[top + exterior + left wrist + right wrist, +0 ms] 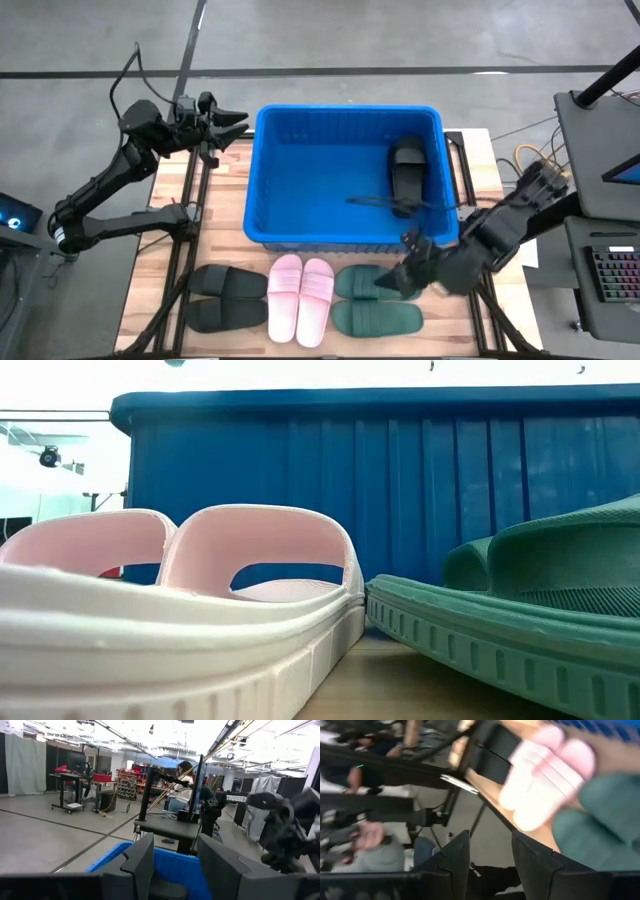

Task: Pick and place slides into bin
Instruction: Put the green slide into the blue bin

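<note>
High view: one black slide [407, 168] lies inside the bin [300, 150]; the green pair [375, 302] sits just outside its front wall. Right gripper [392, 285] hovers there, fingers parted, empty. The left fingers are parted too. The rubber looks light and flexible; the wide strap seems the best hold.

A large open-plan robotics lab or industrial workshop. The left wrist view shows a wide polished concrete floor [45, 830], exposed ceiling trusses with strip lights [165, 745], rolling desks with monitors [75, 775], red storage racks [127, 782] and a seated person [186, 782]. From above, a wood-topped workbench [225, 190] stands on grey concrete beside a keyboard [612, 275].
</note>
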Controlling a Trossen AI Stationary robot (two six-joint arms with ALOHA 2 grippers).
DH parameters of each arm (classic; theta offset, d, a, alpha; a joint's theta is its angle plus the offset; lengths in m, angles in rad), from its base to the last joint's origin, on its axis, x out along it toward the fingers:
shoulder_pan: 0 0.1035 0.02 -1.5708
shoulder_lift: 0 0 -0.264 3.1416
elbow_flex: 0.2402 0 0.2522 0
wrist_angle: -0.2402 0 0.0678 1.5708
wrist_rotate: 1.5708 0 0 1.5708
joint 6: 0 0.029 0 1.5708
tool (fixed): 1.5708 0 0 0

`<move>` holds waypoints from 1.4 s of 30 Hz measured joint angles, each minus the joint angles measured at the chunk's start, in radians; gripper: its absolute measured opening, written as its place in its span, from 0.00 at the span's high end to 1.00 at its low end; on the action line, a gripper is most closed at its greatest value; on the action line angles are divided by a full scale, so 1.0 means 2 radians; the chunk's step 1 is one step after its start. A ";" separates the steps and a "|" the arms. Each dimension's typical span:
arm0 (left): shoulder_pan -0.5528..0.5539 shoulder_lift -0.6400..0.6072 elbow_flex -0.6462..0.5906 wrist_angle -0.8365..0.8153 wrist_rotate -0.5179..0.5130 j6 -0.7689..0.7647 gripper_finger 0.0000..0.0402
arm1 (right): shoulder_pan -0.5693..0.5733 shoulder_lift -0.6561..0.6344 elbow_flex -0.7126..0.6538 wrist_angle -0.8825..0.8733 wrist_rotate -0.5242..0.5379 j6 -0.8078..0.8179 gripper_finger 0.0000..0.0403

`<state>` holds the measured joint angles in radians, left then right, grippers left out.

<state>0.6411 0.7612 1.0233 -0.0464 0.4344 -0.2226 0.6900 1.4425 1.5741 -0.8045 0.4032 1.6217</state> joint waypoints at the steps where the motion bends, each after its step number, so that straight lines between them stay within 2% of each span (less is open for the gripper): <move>1: 0.000 0.000 0.000 0.000 0.000 0.000 0.66 | 0.005 0.011 -0.001 -0.005 0.000 0.023 0.66; 7: 0.000 0.001 0.000 0.000 0.001 0.000 0.66 | 0.024 0.077 -0.004 -0.057 0.000 0.155 0.66; 14: 0.000 0.005 0.000 -0.001 0.001 0.000 0.66 | 0.033 0.151 -0.004 -0.094 0.005 0.256 0.66; 25: 0.000 0.017 0.000 -0.001 0.002 0.000 0.66 | 0.032 0.244 -0.005 -0.103 0.001 0.289 0.66; 36: 0.000 0.018 -0.001 0.000 0.004 -0.001 0.66 | 0.032 0.239 0.006 -0.232 -0.007 0.287 0.66; 42: 0.000 0.019 -0.001 0.000 0.004 -0.001 0.66 | 0.030 0.248 0.001 -0.239 -0.005 0.289 0.66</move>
<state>0.6412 0.7984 1.0218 -0.0471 0.4416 -0.2238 0.7502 1.9378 1.5757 -1.2829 0.3938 2.1991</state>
